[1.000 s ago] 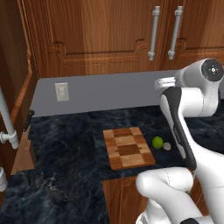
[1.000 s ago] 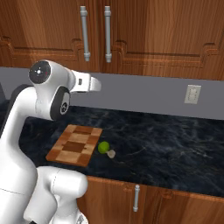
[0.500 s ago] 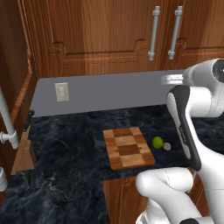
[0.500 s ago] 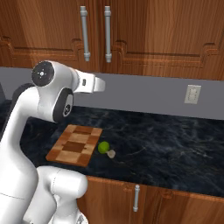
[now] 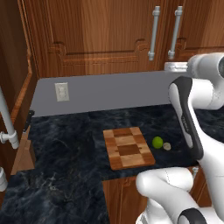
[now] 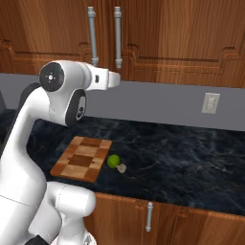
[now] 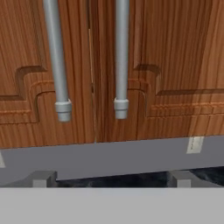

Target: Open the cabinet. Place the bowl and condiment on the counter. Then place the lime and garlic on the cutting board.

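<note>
Near the front edge of the black tabletop (image 5: 70, 144) lies one checkered cutting board (image 5: 128, 148), with one lime (image 5: 157, 142) just beside its right side and one garlic (image 5: 166, 146) next to the lime. Farther back, the hand (image 7: 111, 178) hangs with its fingertips (image 7: 43, 178) wide apart, gripping nothing, facing the shut cabinet (image 7: 175, 52) and its two grey bar handles (image 7: 121, 57). No writing is legible.
</note>
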Motion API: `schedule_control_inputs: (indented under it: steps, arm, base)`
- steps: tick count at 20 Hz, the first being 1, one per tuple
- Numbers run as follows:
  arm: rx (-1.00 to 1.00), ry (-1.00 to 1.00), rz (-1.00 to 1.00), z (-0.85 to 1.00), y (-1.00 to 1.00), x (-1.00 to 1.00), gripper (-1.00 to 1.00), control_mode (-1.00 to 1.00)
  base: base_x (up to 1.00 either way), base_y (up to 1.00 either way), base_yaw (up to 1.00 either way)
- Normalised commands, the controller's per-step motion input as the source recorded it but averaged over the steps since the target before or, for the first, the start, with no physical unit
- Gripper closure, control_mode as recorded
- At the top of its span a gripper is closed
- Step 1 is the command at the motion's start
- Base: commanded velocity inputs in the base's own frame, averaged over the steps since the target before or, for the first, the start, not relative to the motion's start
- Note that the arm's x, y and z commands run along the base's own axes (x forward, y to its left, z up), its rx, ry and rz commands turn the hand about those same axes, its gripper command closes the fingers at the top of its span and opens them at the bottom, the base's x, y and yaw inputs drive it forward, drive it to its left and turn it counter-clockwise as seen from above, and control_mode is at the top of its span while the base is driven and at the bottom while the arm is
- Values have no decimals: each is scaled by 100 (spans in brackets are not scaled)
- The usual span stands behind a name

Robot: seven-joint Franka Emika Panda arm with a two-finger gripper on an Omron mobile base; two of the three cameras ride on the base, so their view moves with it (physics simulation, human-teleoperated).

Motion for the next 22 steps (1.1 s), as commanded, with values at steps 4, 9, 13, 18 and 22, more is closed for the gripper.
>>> schedule_control_inputs:
  steps: [4,9,13,18,22]
  arm:
    - [0,-10,0,13,-7,26,-100,-100]
    - [0,-2,0,2,0,48,-100,-100]
    - [0,0,0,0,0,51,-100,-100]
    - [0,0,0,0,0,49,-100,-100]
    - [0,0,0,0,-1,41,-100,-100]
  base:
    - [0,0,0]
    - [0,0,0]
    - [0,0,0]
    - [0,0,0]
    - [0,0,0]
